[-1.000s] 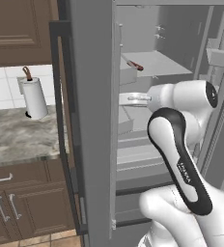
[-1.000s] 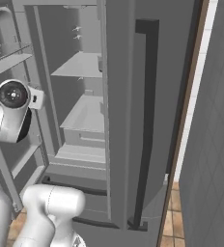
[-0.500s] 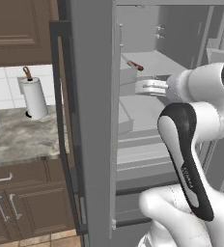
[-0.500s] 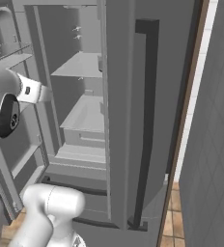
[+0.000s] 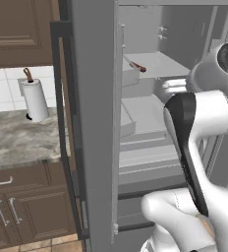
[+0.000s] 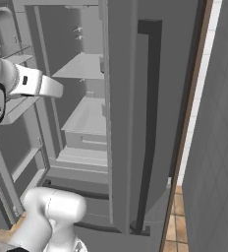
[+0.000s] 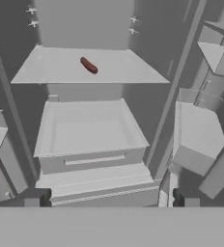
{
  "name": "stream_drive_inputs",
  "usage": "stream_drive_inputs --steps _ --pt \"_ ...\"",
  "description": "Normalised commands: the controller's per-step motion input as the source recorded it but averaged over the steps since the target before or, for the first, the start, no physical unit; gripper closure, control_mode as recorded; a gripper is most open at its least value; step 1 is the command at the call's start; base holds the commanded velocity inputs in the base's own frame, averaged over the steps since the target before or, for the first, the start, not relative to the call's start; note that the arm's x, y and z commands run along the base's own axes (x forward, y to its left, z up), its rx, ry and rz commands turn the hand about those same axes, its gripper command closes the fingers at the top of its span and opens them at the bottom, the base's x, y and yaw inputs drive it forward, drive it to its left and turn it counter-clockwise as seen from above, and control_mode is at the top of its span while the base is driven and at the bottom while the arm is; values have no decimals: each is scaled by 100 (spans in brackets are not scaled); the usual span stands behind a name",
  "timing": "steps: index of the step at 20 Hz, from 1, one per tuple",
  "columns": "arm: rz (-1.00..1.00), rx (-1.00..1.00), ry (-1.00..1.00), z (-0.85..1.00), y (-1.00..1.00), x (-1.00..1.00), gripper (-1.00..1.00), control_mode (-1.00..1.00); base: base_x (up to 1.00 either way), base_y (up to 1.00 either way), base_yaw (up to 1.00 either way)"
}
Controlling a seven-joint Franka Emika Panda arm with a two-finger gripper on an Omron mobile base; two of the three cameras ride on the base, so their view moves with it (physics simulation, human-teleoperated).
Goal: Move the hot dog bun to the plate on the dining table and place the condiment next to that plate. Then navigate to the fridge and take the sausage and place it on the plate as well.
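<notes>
Hand view: sausage point(image 7: 89, 65) — thin, dark-red — lying far on the open fridge's point(image 5: 94, 123) upper shelf point(image 7: 61, 67); gripper point(image 7: 109, 201) spread wide, empty.

No readable text, as far as visible.

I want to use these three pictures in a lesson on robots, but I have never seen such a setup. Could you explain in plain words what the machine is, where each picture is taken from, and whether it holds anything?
The machine is a white robot arm on a base that can drive, in a computer-rendered kitchen. Two pictures come from cameras on that base, behind the arm to its left and right. The third comes from a camera on the hand, looking along the gripper.

All three look into the open fridge. A small dark-red sausage lies on an upper shelf. In the left picture you also see a paper towel roll on the counter.

The gripper is open and holds nothing; the sausage lies apart from it.
</notes>
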Motion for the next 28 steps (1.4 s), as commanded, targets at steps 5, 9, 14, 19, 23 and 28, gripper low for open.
stream_drive_inputs --steps 5,9,14,19,23,28 --pt "-1 -5 2 -15 -3 -14 -100 -100 0 0 0" --pt "1 10 5 -2 -28 -27 -100 -100 0 0 0" --pt "1 15 9 -15 -34 -31 -100 -100 0 0 0" --pt "0 9 4 -5 -21 -3 -100 100 4 -3 0" --pt "0 0 0 0 0 0 -100 100 35 -11 0" --pt "0 0 0 0 0 0 -100 100 38 5 0"
